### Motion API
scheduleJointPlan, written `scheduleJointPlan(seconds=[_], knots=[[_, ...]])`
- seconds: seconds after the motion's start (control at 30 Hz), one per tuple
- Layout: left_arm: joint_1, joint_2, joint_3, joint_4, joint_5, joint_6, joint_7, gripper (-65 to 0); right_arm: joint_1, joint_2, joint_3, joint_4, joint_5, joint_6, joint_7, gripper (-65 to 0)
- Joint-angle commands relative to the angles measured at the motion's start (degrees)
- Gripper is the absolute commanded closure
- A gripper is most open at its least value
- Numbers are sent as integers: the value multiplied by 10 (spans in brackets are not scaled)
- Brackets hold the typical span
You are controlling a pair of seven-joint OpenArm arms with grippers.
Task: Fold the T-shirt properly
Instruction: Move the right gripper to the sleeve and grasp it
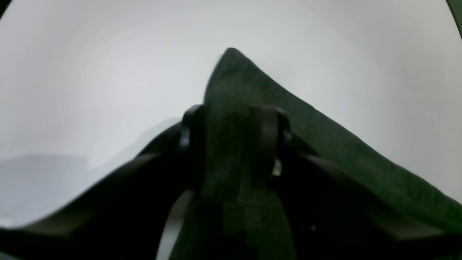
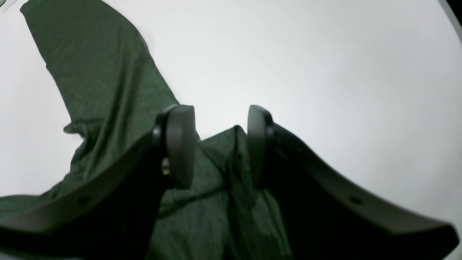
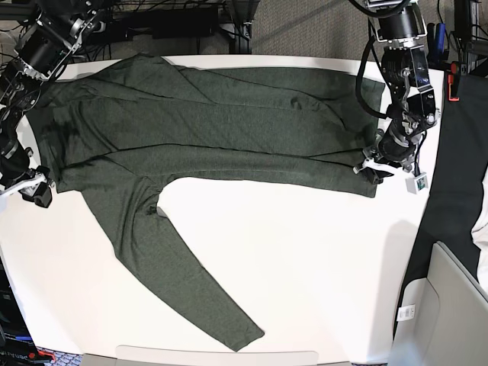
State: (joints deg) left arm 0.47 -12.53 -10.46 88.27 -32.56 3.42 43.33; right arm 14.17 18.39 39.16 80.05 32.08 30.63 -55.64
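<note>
The dark olive T-shirt [image 3: 229,130] lies spread across the far half of the white table, and one long sleeve [image 3: 191,282] runs down toward the front edge. My left gripper [image 3: 374,169] sits at the shirt's right lower corner. In the left wrist view its fingers [image 1: 191,126] stand apart, with a peak of green cloth [image 1: 234,83] rising between them. My right gripper [image 3: 36,191] is at the shirt's left edge. It is open [image 2: 220,122], with a small fold tip of the shirt [image 2: 231,144] lying on the table below it.
The white table [image 3: 305,259] ends near both grippers on the left and right. A black cloth [image 3: 457,175] hangs off the right side. A grey box [image 3: 450,305] and a white tag [image 3: 406,311] are at the front right. Cables and arm bases crowd the back edge.
</note>
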Motion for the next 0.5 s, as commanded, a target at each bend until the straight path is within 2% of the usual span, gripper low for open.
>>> scheduleJointPlan(seconds=[0.0, 0.13, 0.33, 0.47], knots=[[-9, -7, -5, 14, -2, 6, -14, -207, 21, 13, 1, 8, 11, 3, 15, -247], [-9, -8, -6, 34, -2, 30, -19, -207, 51, 2, -41, -10, -21, 3, 35, -248], [-11, -5, -5, 45, -3, 32, -15, -207, 122, -29, -114, -15, -119, 3, 57, -249], [-11, -5, -4, 45, -4, 30, -14, -207, 178, -44, -139, -72, -184, 3, 84, -249]])
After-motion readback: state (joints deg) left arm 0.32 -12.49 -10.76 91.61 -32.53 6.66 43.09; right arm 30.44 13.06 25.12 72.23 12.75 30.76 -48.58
